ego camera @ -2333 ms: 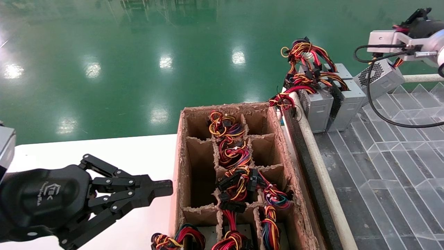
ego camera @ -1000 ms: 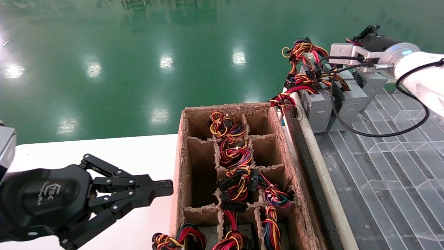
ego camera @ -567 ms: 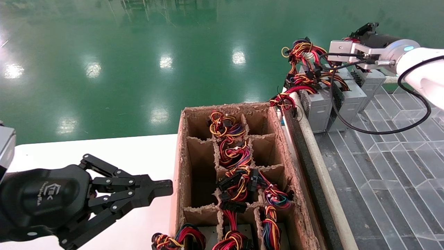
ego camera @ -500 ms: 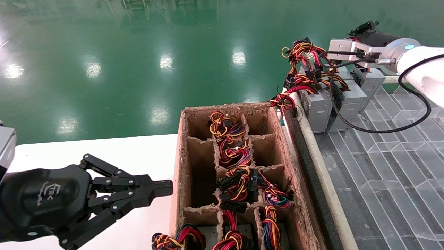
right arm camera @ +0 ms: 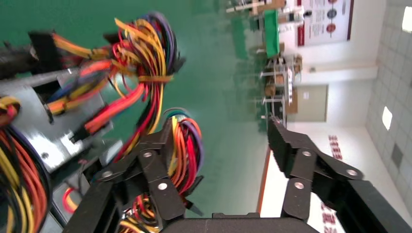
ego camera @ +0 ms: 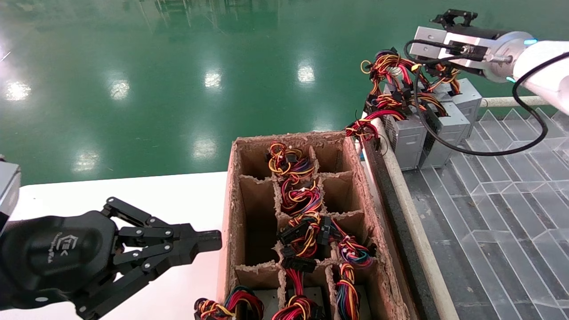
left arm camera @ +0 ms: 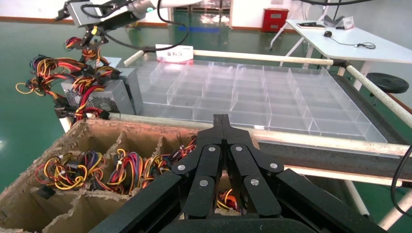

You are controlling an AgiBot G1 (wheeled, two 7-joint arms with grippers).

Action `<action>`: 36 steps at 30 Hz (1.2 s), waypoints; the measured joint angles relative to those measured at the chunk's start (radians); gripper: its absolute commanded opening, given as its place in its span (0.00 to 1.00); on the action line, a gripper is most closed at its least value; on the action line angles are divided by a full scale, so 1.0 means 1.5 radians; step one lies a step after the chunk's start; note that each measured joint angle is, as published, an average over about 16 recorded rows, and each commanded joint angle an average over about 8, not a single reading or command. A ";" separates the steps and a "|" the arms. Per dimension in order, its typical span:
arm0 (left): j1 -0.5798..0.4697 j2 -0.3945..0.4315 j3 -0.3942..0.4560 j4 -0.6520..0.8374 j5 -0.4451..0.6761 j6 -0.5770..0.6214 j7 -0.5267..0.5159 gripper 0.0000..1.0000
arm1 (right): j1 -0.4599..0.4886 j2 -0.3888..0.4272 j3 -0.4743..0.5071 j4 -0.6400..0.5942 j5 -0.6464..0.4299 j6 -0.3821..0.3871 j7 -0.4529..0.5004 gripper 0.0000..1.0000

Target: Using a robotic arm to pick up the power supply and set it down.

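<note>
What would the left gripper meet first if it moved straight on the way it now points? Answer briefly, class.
Unclear: the shut left gripper over the white table points towards the cardboard divider box, but its height above the table is unclear, so whether it would meet the box or pass above it can't be told.

Small grey metal power supply box (ego camera: 466, 95) — matt, perforated vent side. Brown cardboard divider box (ego camera: 242, 200) — rough, fibrous, frayed edges. Green floor (ego camera: 178, 66): glossy, mirror-like reflections. Black claw gripper on left arm (ego camera: 209, 242): smooth, semi-gloss plastic look. Clear compartment tray (left arm camera: 252, 92): glossy.
</note>
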 measured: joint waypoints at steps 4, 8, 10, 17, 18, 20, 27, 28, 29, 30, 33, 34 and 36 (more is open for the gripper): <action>0.000 0.000 0.000 0.000 0.000 0.000 0.000 0.00 | 0.007 0.003 0.005 -0.004 0.007 -0.015 -0.006 1.00; 0.000 0.000 0.000 0.000 0.000 0.000 0.000 0.00 | 0.013 0.006 0.010 -0.009 0.015 -0.026 -0.008 1.00; 0.000 0.000 0.000 0.000 0.000 0.000 0.000 0.00 | 0.016 0.008 0.014 -0.010 0.020 -0.031 -0.008 1.00; 0.000 0.000 0.000 0.000 0.000 0.000 0.000 0.00 | 0.017 0.018 0.029 -0.003 0.046 -0.057 -0.005 1.00; 0.000 0.000 0.000 0.000 0.000 0.000 0.000 0.00 | 0.015 0.021 0.031 0.001 0.051 -0.063 -0.003 1.00; 0.000 0.000 0.000 0.000 0.000 0.000 0.000 0.00 | 0.008 0.027 0.036 0.013 0.062 -0.076 0.005 1.00; 0.000 0.000 0.000 0.000 0.000 0.000 0.000 0.00 | -0.035 0.058 0.047 0.079 0.111 -0.132 0.057 1.00; 0.000 0.000 0.000 0.000 0.000 0.000 0.000 0.00 | -0.044 0.063 0.049 0.091 0.119 -0.141 0.068 1.00; 0.000 0.000 0.000 0.000 0.000 0.000 0.000 0.00 | -0.053 0.069 0.050 0.104 0.128 -0.151 0.080 1.00; 0.000 0.000 0.000 0.000 0.000 0.000 0.000 0.00 | -0.063 0.076 0.051 0.118 0.137 -0.162 0.093 1.00; 0.000 0.000 0.000 0.000 0.000 0.000 0.000 0.14 | -0.093 0.094 0.055 0.159 0.164 -0.193 0.132 1.00; 0.000 0.000 0.000 0.000 0.000 0.000 0.000 0.26 | -0.103 0.101 0.057 0.173 0.174 -0.204 0.144 1.00; 0.000 0.000 0.000 0.000 0.000 0.000 0.000 0.51 | -0.122 0.113 0.059 0.201 0.192 -0.225 0.170 1.00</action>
